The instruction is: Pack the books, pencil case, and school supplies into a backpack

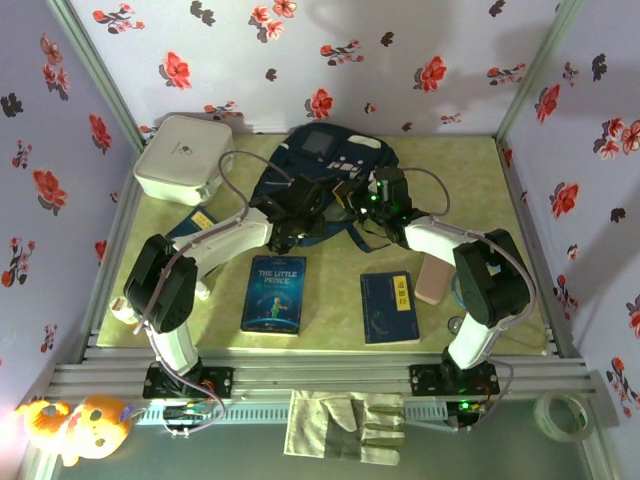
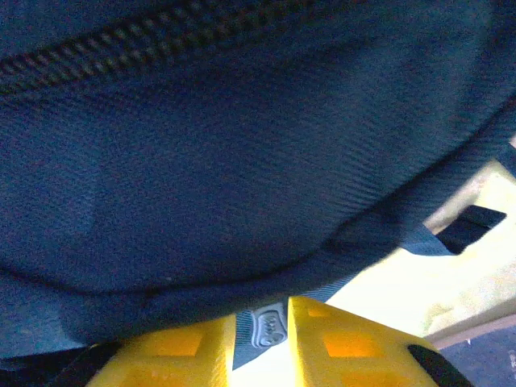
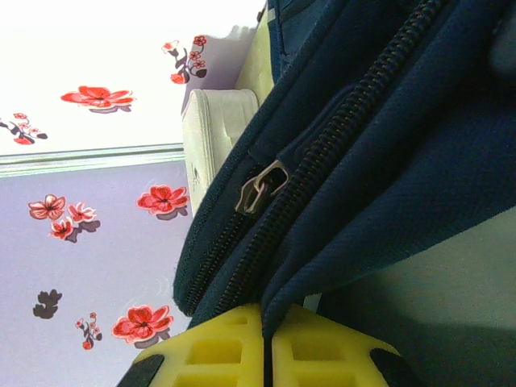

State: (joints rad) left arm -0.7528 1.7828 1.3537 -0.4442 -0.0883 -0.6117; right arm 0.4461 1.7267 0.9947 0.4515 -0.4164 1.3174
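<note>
The navy backpack lies at the back middle of the table. My left gripper is at its near edge; in the left wrist view the yellow fingers are slightly apart, with a grey pull tab on a blue-grey ribbon beyond them under the bag's fabric. My right gripper is shut on a fold of the backpack beside a zipper with a metal slider. "The Little Prince" and a navy book lie in front. A pink pencil case lies partly under the right arm.
A white square box stands at the back left, next to the bag. A small blue book lies under the left arm. Off the table's front edge lie a work glove, a tape roll and a plush toy.
</note>
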